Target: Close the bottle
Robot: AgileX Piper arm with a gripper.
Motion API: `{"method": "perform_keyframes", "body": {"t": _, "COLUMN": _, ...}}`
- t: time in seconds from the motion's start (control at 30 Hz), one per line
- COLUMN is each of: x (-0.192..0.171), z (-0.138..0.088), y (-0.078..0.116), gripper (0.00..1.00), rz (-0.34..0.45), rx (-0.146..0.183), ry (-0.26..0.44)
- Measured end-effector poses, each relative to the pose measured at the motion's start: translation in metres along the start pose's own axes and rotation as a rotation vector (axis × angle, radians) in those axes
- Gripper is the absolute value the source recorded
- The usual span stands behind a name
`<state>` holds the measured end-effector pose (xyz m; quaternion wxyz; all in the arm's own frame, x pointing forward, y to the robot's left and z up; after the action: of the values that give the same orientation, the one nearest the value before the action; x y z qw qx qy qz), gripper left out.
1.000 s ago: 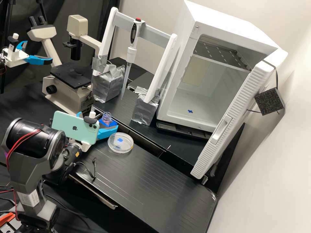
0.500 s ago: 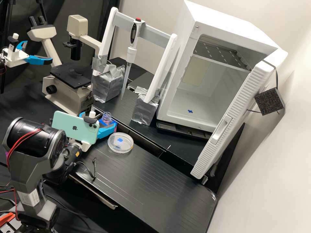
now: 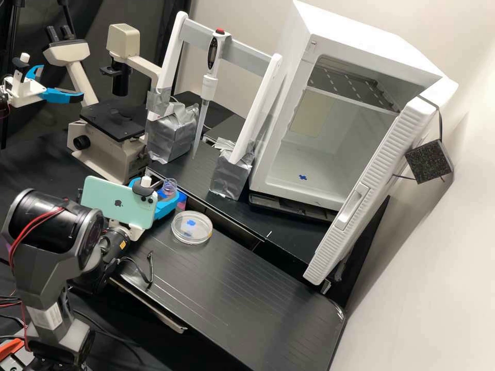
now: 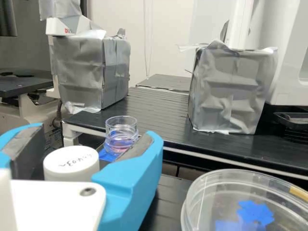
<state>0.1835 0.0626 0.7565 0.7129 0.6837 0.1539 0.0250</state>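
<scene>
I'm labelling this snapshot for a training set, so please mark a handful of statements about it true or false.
1. The bottle has a lid over its mouth. False: its mouth is open.
2. The clear round dish is on the bench. True.
3. The white cabinet is shut. False: its door stands open.
4. The pipette points tip down. True.
5. The fingers are pressed together. False: they stand apart.
</scene>
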Motion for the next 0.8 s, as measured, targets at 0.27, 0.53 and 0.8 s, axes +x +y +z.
{"method": "perform_keyframes", "body": {"t": 0.27, "x": -0.0003, "z": -0.0034, "y": -0.0031, "gripper": 0.0, "rz": -0.016, "rx": 0.001, "ry": 0.018}}
{"method": "perform_keyframes", "body": {"t": 0.53, "x": -0.0005, "z": -0.0056, "y": -0.0051, "gripper": 0.0, "rz": -0.026, "rx": 0.002, "ry": 0.028}}
{"method": "perform_keyframes", "body": {"t": 0.8, "x": -0.0005, "z": -0.0055, "y": -0.0049, "gripper": 0.0, "rz": -0.025, "rx": 0.003, "ry": 0.027}}
